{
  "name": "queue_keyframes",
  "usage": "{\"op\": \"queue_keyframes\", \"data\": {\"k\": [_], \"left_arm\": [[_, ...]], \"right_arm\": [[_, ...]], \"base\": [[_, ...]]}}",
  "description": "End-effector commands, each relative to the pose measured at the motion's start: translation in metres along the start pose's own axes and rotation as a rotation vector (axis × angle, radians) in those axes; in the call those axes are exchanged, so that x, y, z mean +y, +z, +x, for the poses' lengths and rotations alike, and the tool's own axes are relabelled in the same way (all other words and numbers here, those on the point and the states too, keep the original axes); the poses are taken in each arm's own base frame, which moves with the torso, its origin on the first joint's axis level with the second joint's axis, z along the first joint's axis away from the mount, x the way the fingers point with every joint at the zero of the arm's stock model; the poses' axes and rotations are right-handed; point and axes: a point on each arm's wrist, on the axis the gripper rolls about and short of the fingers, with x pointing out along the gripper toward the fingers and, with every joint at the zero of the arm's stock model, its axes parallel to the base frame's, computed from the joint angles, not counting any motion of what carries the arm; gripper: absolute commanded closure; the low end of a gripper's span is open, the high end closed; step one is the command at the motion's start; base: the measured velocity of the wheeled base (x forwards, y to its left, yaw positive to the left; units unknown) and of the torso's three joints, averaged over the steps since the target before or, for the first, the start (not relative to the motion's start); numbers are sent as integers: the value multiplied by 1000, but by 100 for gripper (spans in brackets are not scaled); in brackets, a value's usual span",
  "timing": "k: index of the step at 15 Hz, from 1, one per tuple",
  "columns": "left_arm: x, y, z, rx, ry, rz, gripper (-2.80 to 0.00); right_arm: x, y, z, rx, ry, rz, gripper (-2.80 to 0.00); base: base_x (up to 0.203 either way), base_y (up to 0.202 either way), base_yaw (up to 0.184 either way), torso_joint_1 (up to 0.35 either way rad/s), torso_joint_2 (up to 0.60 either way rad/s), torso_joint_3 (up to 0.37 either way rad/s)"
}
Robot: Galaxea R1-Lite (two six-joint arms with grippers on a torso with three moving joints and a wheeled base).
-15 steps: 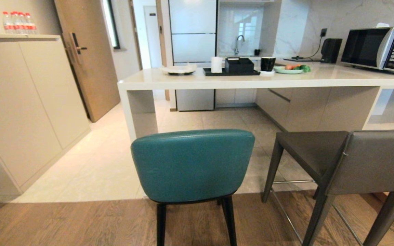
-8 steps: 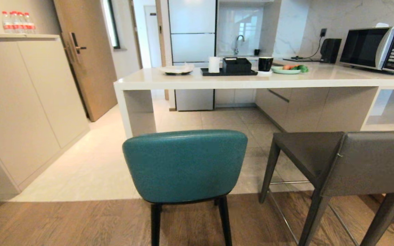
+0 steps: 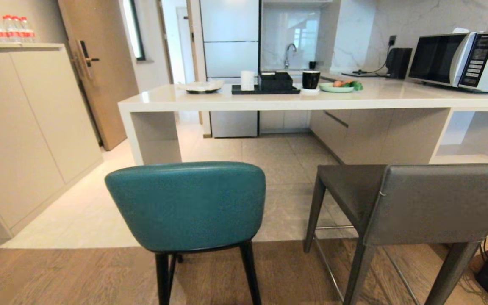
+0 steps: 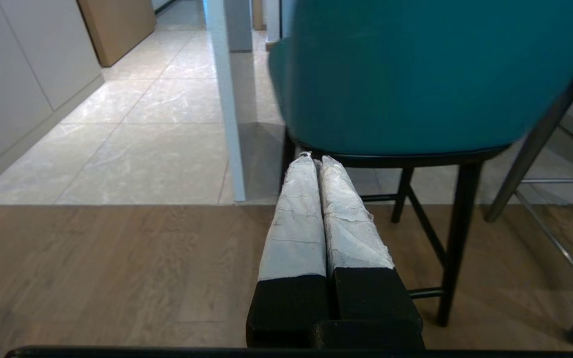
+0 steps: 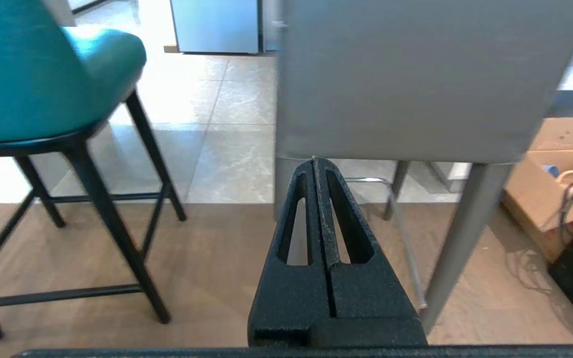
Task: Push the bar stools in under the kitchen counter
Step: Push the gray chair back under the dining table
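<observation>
Head view: teal stool [image 3: 187, 205] at 7 o'clock, grey stool [image 3: 422, 203] at 4 o'clock, both short of the counter [image 3: 269, 101].
Left gripper [image 4: 316, 159]: pressed together behind the teal stool.
Right gripper [image 5: 315, 160]: pressed together behind the grey stool.

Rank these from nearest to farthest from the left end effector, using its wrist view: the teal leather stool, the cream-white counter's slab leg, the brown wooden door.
1. Teal leather stool: directly ahead of the shut left end effector.
2. Cream-white counter's slab leg: beyond, beside the stool.
3. Brown wooden door: farthest, across the tiled floor.
</observation>
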Motion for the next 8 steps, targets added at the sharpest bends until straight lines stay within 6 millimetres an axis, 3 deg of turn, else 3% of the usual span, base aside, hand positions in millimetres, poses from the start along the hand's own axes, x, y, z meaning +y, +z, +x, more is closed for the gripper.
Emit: {"op": "queue_keyframes", "data": {"k": [1,8], "left_arm": [[0,0,0,1,-1,0,0],[0,0,0,0,0,0,0]], "right_arm": [[0,0,0,0,1,0,0],[0,0,0,0,-1,8,0]], "base": [[0,-196,0,-1,4,-2],[0,-193,2,3,2,1]]}}
